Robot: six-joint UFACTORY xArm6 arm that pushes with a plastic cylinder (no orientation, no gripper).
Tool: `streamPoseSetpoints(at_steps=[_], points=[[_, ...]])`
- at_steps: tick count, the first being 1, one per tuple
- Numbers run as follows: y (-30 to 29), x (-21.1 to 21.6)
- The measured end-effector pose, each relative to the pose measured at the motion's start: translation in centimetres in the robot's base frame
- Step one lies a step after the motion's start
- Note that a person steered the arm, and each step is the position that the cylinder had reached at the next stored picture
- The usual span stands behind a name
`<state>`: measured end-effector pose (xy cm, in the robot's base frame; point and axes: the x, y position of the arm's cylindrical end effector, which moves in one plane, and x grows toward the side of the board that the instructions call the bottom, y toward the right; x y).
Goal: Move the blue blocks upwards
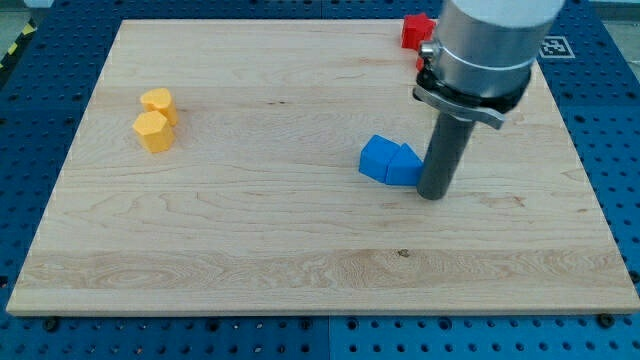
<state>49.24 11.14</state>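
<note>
We have no jaws, only a rod; our tip (432, 195) sits touching the right side of the two blue blocks (390, 163), which lie mid-surface (250, 250) pressed together. They look light, rigid, smooth, likely to slide or spin apart. Best contact: low at their bottom edge, centred on the pair. Yellow blocks (155, 119) far left, red block (415, 30) above our tip.

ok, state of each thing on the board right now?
blue blocks: two, touching, mid-board.
my tip: on the board, against the blue pair's right side.
yellow blocks: two, touching, view's left.
red block: top edge, partly hidden by the arm.
</note>
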Motion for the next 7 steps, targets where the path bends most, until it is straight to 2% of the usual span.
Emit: streamPoseSetpoints(at_steps=[3, 7], points=[[-5.5, -3.5], [2.5, -4.0]])
